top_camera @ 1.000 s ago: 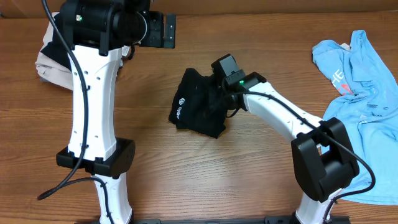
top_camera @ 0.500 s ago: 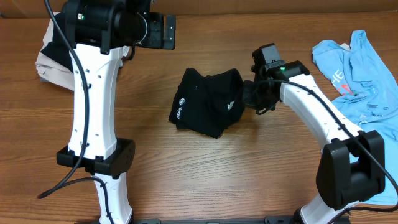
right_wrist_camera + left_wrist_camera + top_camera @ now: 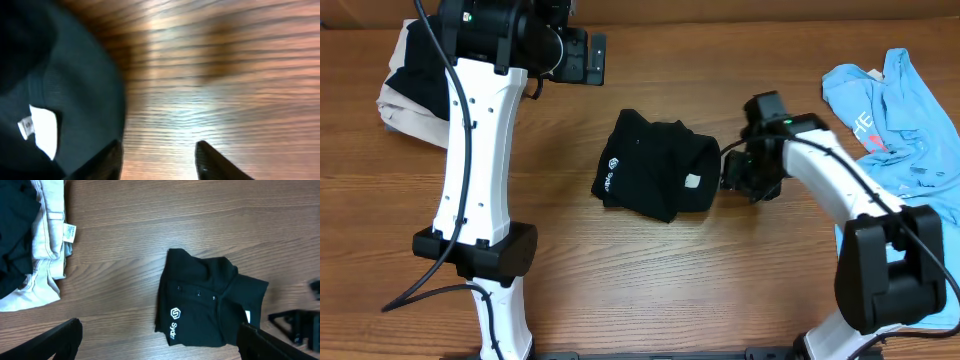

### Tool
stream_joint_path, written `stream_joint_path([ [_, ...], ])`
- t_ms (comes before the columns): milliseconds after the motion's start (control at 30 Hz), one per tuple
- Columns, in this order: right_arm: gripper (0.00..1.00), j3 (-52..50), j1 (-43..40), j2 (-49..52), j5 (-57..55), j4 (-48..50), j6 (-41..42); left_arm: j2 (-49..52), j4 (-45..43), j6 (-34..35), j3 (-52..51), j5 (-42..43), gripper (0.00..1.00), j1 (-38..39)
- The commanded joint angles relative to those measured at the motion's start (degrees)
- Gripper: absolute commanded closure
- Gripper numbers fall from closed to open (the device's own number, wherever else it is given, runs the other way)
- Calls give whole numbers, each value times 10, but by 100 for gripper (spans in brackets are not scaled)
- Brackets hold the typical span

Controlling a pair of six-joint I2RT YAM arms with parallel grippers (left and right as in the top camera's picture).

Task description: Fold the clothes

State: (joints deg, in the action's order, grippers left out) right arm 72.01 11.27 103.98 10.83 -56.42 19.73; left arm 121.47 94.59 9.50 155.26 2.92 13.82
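Observation:
A folded black shirt (image 3: pixel 655 177) with a white logo lies mid-table; it shows in the left wrist view (image 3: pixel 210 302) and, with its white tag, in the right wrist view (image 3: pixel 55 95). My right gripper (image 3: pixel 732 172) is open and empty, just off the shirt's right edge, low over the wood (image 3: pixel 160 155). My left gripper (image 3: pixel 582 55) hangs high over the back of the table, open and empty (image 3: pixel 160 340). A light blue shirt (image 3: pixel 905 130) lies crumpled at the right edge.
A pile of beige and black clothes (image 3: pixel 405 85) sits at the far left, also in the left wrist view (image 3: pixel 35 240). Both arm bases stand at the table's front edge.
My right gripper has pulled the shirt's right side over, let it go and drawn back to the right. The shirt now lies folded with its tag showing. The left arm shifted slightly.

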Motion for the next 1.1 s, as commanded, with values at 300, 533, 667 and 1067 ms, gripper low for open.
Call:
stream_joint_path([
  [300,22,192,-145,-12,107,-93,-68,1,7,-63,-88,145,0,34],
  [533,21,191,-177,-12,107,-108,-103,1,-33,-74,-273,147,0,96],
  [667,20,191,-177,-12,107,-110,-106,1,-109,-74,-400,147,0,123],
  [1067,20,191,-177,-12,107,-108,-108,1,-307,-95,-625,97,0,127],
])
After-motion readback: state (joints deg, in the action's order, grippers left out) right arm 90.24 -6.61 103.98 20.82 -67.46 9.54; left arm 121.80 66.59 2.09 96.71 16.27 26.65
